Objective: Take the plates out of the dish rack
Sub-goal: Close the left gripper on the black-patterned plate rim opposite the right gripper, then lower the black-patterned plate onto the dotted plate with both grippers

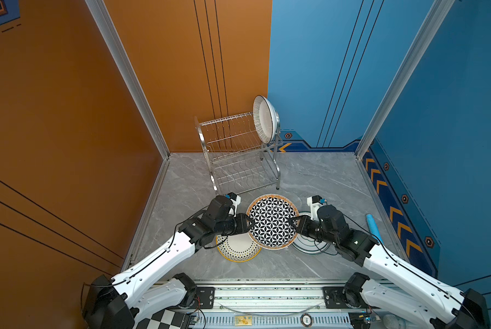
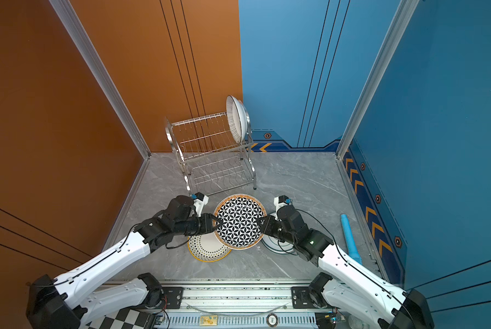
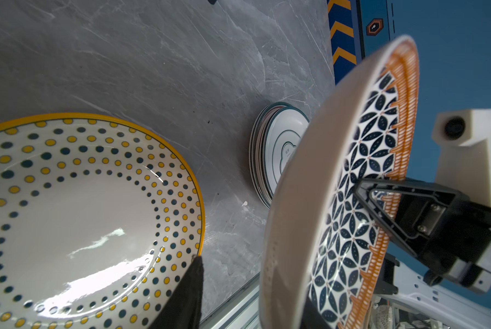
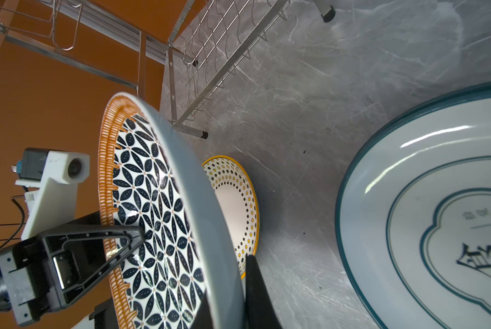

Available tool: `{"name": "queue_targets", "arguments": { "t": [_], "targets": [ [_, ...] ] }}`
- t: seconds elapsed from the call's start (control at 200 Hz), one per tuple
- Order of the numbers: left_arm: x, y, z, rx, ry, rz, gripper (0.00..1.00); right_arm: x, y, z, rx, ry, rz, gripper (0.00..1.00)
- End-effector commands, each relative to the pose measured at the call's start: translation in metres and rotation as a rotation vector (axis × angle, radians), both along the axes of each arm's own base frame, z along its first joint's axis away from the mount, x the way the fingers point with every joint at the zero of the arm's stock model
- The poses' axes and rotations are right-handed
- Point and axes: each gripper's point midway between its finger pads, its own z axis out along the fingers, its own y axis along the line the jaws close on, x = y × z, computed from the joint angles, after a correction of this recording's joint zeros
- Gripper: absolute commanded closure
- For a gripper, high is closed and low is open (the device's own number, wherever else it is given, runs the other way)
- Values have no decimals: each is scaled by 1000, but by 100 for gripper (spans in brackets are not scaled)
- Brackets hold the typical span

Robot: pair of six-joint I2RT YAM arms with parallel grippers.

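Observation:
A deep plate with a black-and-white petal pattern and orange rim (image 1: 272, 222) (image 2: 240, 222) hangs tilted above the table between both grippers. My right gripper (image 1: 291, 220) (image 4: 230, 284) is shut on its right rim. My left gripper (image 1: 250, 223) (image 3: 255, 287) straddles the left rim; one finger (image 3: 187, 293) stands apart from the plate's underside. A black-striped plate (image 1: 264, 118) stands upright at the right end of the dish rack's (image 1: 233, 148) (image 2: 207, 142) upper tier; no other plate shows in the rack.
A dotted yellow-rimmed plate (image 1: 238, 250) (image 3: 82, 213) lies on the table under my left arm. A stack of teal-rimmed plates (image 1: 304, 245) (image 4: 424, 213) lies under my right arm. A light blue tube (image 1: 374, 228) rests by the right wall.

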Motion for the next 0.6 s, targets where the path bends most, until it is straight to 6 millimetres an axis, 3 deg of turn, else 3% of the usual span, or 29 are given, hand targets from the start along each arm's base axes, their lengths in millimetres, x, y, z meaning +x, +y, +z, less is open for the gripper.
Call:
{"name": "queue_targets", "arguments": {
  "t": [0.0, 0.34, 0.406, 0.506, 0.596],
  "targets": [
    [-2, 2, -11, -8, 29, -7, 71, 9, 22, 50, 147, -127, 39, 100],
    [-13, 14, -17, -16, 57, 4, 94, 13, 44, 44, 153, -115, 88, 97],
    [-15, 18, -19, -15, 65, 7, 100, 14, 47, 46, 161, -121, 91, 92],
    [-17, 24, -23, -18, 77, 18, 100, 15, 53, 48, 182, -126, 108, 90],
    [-20, 28, -26, -21, 88, 22, 100, 17, 59, 49, 204, -126, 121, 77]
  ]
}}
